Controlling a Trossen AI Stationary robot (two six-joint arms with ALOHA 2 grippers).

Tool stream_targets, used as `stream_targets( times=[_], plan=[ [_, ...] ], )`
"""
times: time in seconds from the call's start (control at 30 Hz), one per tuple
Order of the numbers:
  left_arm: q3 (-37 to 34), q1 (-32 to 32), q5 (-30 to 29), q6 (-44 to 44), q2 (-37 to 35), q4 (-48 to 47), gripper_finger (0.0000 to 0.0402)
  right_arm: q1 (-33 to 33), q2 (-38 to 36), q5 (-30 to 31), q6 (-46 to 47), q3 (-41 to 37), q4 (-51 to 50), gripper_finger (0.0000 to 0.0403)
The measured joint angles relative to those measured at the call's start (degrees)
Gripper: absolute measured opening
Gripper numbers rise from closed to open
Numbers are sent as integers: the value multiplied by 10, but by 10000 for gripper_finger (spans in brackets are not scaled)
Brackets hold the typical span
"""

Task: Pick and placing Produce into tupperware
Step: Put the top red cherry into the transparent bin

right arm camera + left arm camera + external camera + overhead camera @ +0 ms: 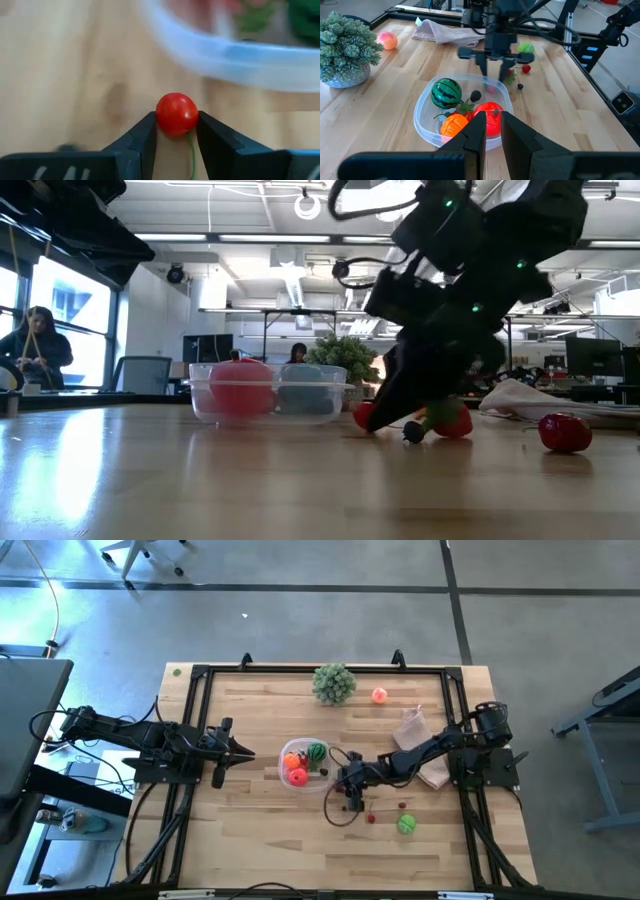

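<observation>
The clear tupperware [283, 773] stands mid-table and holds a striped green ball [446, 92], an orange ball [454, 125], a red ball [492, 111] and a dark berry [476, 95]. My right gripper [353, 802] points down just right of it and is shut on a small red berry [176, 114] with a thin green stem. My left gripper [248, 752] hovers left of the tupperware, shut and empty. Loose produce lies on the table: a pink ball [380, 694], a green ball [406, 825] and small red berries [371, 818]. My right gripper pinches the red berry's two sides [160, 117] between its two fingertips [145, 131], coming from above and pointing down. The berry sits at the fingers' free ends, its green stem trailing back between them. It is close over the wood; I cannot tell whether it rests on it.
A bushy pale-green potted plant stands at the far edge. A pinkish-white bag [415, 738] lies under my right arm. A dark berry [413, 435] and red pieces [563, 432] lie near my right gripper. A black frame [200, 670] borders the table.
</observation>
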Motion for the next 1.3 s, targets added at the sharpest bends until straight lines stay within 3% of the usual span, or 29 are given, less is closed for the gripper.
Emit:
stream_targets(
  times=[0.17,0.37,0.6,0.7,0.93,1.3],
  plan=[
    [0,0,0,0,0,0,46,25,-37,-6,5,-1,-15,116],
    [0,0,0,0,0,0,46,54,-99,47,23,-1,-64,116],
    [0,0,0,0,0,0,46,63,-175,126,-41,0,-40,116],
    [0,0,0,0,0,0,46,42,-190,125,-66,0,-20,116],
    [0,0,0,0,0,0,46,-31,-160,51,-90,43,-35,116],
    [0,0,0,0,0,0,46,-79,-57,-4,-106,216,-256,116]
  ],
)
